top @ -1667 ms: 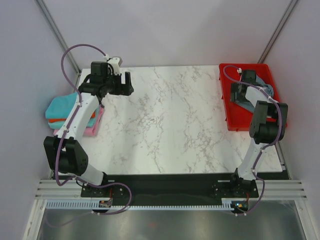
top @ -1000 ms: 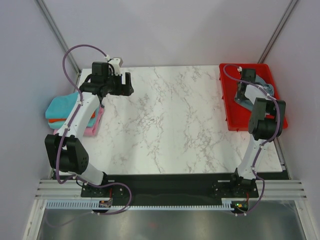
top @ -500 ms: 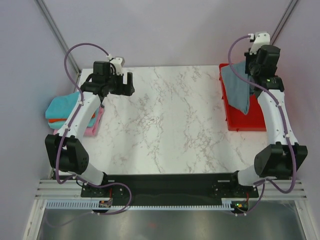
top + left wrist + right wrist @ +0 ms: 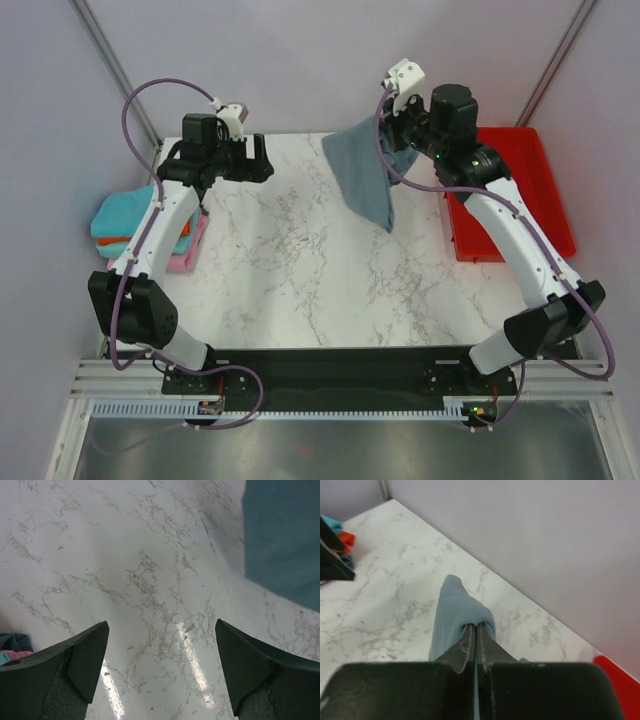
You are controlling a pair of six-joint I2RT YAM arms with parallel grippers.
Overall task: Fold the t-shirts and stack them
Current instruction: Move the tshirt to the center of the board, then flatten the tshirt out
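A slate grey-blue t-shirt (image 4: 365,180) hangs in the air over the back middle of the marble table, and my right gripper (image 4: 392,135) is shut on its top edge. The right wrist view shows the fingers pinched together (image 4: 475,626) with the cloth (image 4: 455,610) draped down from them. My left gripper (image 4: 252,160) hovers open over the table's back left, with only marble between its fingers (image 4: 161,624); the hanging shirt (image 4: 285,535) lies to its upper right. Folded teal (image 4: 125,212), orange (image 4: 183,232) and pink (image 4: 185,258) t-shirts sit stacked at the left edge.
A red tray (image 4: 520,200) stands at the table's back right, behind the right arm. The marble table (image 4: 330,270) stretches bare between the arms. Grey walls and slanted frame posts close in the back.
The right arm has lifted the grey-blue shirt out of the red tray and swung it left over the table's back middle. The left gripper has hardly moved and stays open.
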